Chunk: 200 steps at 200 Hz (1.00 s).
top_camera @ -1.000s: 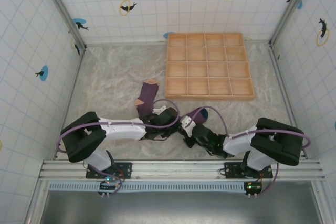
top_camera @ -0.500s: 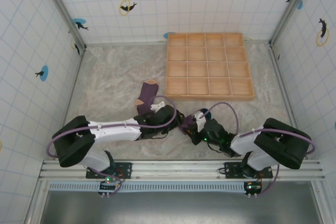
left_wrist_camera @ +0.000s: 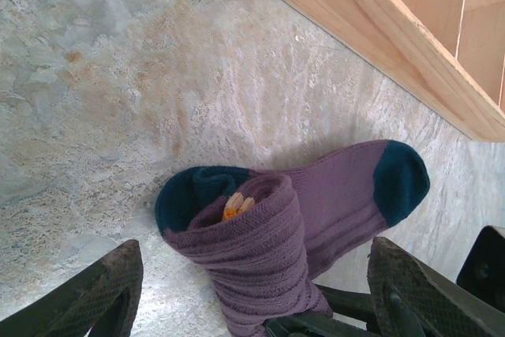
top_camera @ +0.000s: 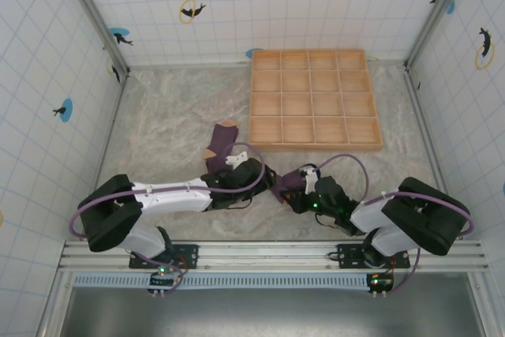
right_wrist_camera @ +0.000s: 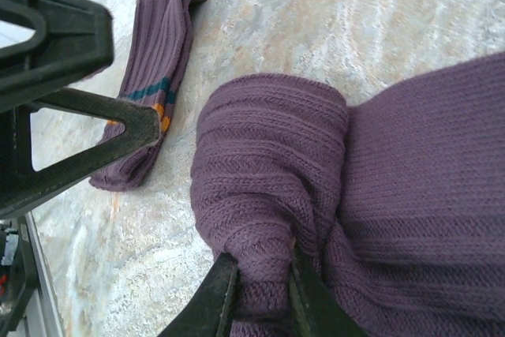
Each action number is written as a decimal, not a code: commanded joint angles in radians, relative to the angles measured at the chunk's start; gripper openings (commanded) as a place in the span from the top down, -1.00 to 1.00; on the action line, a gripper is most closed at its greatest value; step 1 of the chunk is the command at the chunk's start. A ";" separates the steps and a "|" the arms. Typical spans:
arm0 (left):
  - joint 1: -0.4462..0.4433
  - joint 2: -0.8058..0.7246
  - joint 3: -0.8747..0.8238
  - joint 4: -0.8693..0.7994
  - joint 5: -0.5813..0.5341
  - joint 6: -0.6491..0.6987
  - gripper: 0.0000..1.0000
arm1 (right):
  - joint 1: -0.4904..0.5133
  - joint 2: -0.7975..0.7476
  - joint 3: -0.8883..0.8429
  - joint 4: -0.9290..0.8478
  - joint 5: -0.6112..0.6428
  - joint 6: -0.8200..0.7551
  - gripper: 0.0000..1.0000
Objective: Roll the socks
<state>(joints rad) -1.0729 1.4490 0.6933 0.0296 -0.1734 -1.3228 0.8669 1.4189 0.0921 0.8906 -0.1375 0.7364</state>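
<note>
Grips a thick fold of the half-rolled sock between the right fingers, closed tight with only knit between them. Holds the left fingers spread wide, one on each side of the roll, with nothing in their grasp and, as far as the left wrist view shows, no contact with the cloth. Has the sock lying on the table between the two wrists, toward the near edge and just short of the wooden tray.

Looks partly done at best. Appears to have one sock wound from one end into a fat, loose coil, with a flat tail trailing toward the tray, so more turns to go before a tidy bundle. Leaves the second sock unrolled, flat on the table just beside the left wrist, near the tray's near-left corner.

Shows ribbed purple knit, soft and bulky, with a dark teal patch at the coil's open end, another at the tip of the flat tail, and a glimpse of orange inside the coil. Shows on the second sock a teal-and-orange stripe across the purple in the right wrist view, and a tan-orange toe and heel from above. Suggests a roll liable to spring open if let go, judging by how slack the outer wrap sits.
</note>
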 commanded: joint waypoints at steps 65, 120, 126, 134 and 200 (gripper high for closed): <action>-0.008 0.071 0.009 0.121 0.150 0.119 -0.43 | -0.083 0.007 -0.026 -0.361 0.025 0.230 1.00; 0.011 0.128 -0.005 0.190 0.248 0.127 -0.36 | -0.121 0.058 0.024 -0.435 -0.026 0.289 1.00; 0.023 0.135 -0.014 0.209 0.271 0.122 -0.33 | -0.124 0.058 0.024 -0.439 -0.025 0.296 1.00; 0.041 0.144 -0.025 0.230 0.300 0.117 -0.28 | -0.128 0.058 0.021 -0.444 -0.025 0.304 1.00; 0.129 0.161 -0.003 0.245 0.383 0.212 -0.14 | -0.142 0.082 0.032 -0.444 -0.049 0.308 1.00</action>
<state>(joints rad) -0.9627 1.5883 0.6758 0.2333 0.1474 -1.1709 0.7349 1.4307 0.1604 0.7479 -0.2276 1.0336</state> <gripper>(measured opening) 0.601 0.169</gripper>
